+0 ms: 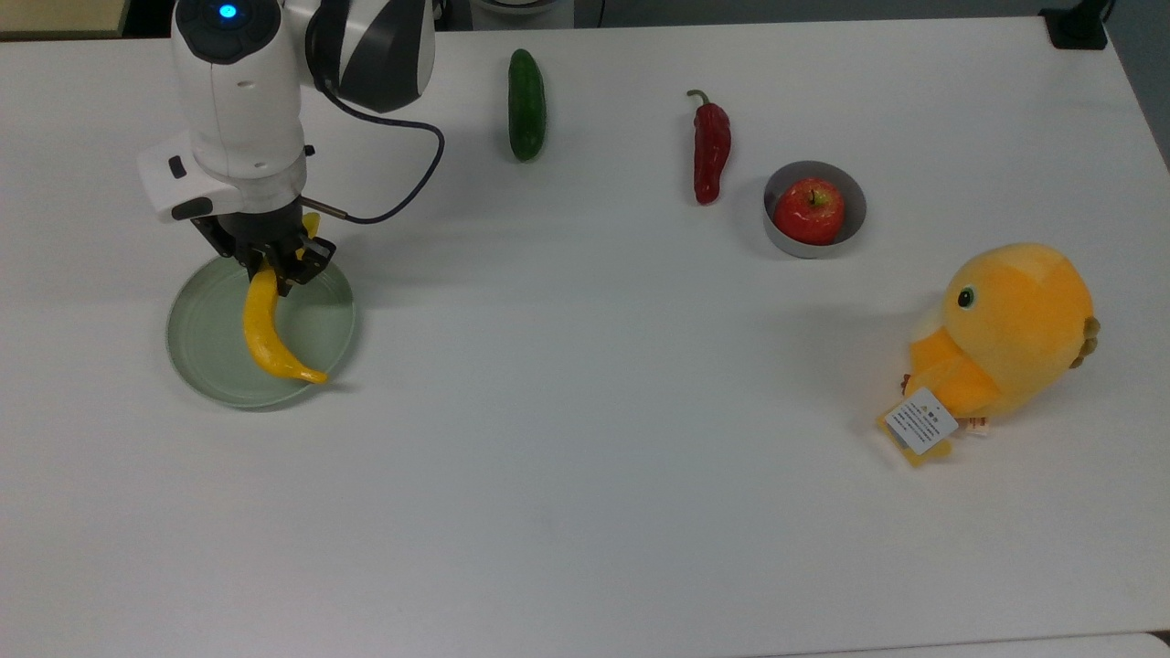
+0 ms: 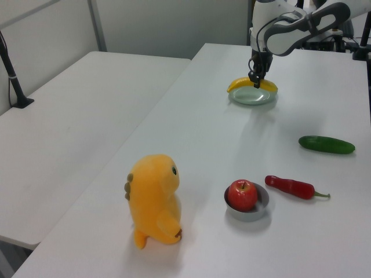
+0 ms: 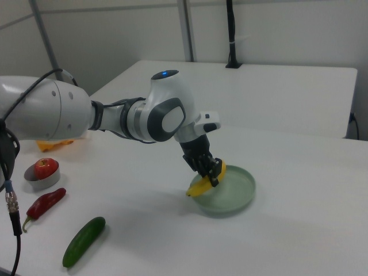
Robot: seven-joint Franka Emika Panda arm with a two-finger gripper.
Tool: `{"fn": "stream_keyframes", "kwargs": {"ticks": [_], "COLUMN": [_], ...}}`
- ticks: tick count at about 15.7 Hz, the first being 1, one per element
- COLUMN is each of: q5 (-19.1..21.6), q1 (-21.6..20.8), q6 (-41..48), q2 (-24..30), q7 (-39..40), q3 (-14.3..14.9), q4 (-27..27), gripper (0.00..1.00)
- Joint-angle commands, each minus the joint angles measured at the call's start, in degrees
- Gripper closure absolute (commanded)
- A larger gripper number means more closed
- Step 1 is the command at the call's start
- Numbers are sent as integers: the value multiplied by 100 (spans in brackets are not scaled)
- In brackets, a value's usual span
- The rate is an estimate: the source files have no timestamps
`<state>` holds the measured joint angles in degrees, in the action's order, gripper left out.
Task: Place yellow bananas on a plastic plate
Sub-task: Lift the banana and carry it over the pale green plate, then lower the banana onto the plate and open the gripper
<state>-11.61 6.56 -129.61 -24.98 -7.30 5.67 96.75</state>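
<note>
— Over the plastic plate [image 1: 206, 361], near the tabletop's [image 1: 585, 475] left edge in the top view, what is the claw [image 1: 267, 265] doing?

— It is clamped on the yellow bananas [image 1: 265, 336], a single curved fruit, gripped near its middle. In the top view one part of the fruit runs down from the fingers across the plate, and its free tip reaches the plate's rim on the side nearest the tabletop's bottom edge.

— Is the fruit resting on the plate?

— I cannot tell. In the right view the yellow bananas [image 3: 206, 184] sit at the left rim of the plastic plate [image 3: 238, 192] with the claw [image 3: 213, 171] closed around them; whether they touch the surface is not clear. The left view shows the claw [image 2: 254, 79] pointing straight down, the yellow bananas [image 2: 239, 84] lying crosswise over the plastic plate [image 2: 253, 98].

— And the rest of the tabletop?

— A cucumber [image 1: 526, 103] lies near the top edge in the top view, with a red chili pepper [image 1: 710, 149] well to its right. Just beside the pepper stands a small grey bowl [image 1: 786, 239] holding a red apple [image 1: 809, 210]. A yellow plush chick [image 1: 1005, 334] sits near the right edge, a white tag [image 1: 921, 420] at its base. All of these are well apart from the plate.
</note>
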Motion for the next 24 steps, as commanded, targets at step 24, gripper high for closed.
{"fn": "stream_keyframes", "kwargs": {"ticks": [24], "q5": [1047], "q1": [-1208], "q6": [2025], "q2": [1566], "q7": [-315], "q3": [-22], "q4": [107], "gripper": [0]}}
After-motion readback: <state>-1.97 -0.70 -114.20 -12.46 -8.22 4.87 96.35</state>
